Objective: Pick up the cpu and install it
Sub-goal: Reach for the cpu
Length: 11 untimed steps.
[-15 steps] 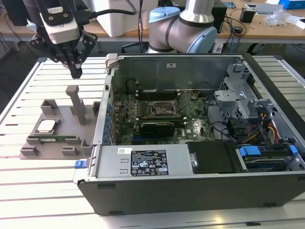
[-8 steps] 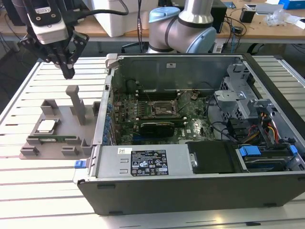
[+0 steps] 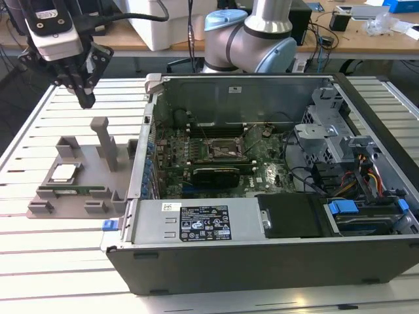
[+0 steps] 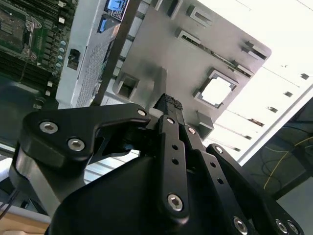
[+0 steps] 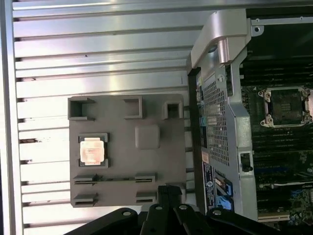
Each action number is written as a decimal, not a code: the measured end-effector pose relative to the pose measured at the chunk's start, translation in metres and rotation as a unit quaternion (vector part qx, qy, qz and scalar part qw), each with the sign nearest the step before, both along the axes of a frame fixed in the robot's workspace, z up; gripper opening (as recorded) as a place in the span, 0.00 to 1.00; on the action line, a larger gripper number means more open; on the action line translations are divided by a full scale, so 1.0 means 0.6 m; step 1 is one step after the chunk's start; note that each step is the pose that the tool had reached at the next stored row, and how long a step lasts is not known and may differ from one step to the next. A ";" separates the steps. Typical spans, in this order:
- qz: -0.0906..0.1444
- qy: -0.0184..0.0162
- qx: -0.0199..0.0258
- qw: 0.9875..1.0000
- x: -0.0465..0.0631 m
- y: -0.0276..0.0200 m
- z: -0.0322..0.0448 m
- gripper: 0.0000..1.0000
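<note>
I have the jaws pinched together on nothing, hanging high over the grey fixture tray [image 3: 91, 178] and touching none of it. The cpu [image 3: 63, 173] lies flat, shiny top up, in a square pocket of that tray, near the tray's tall upright post [image 3: 101, 139]. The tray rests on the slatted tabletop [image 3: 59, 255], just beside the open computer case [image 3: 196, 261] on the exterior view's left, and the motherboard socket [image 3: 226, 150] inside the case is well apart from the cpu.
</note>
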<state>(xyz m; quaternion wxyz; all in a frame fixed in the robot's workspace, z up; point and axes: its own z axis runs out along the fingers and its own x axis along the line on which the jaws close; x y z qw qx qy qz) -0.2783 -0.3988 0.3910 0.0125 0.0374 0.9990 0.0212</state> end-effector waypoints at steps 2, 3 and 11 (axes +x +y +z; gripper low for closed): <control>0.000 0.000 0.000 1.000 -0.012 0.0000 0.000 0.11; 0.000 0.000 0.000 1.000 -0.017 0.0000 0.000 0.11; 0.000 0.000 0.000 1.000 -0.057 0.0000 -0.001 0.11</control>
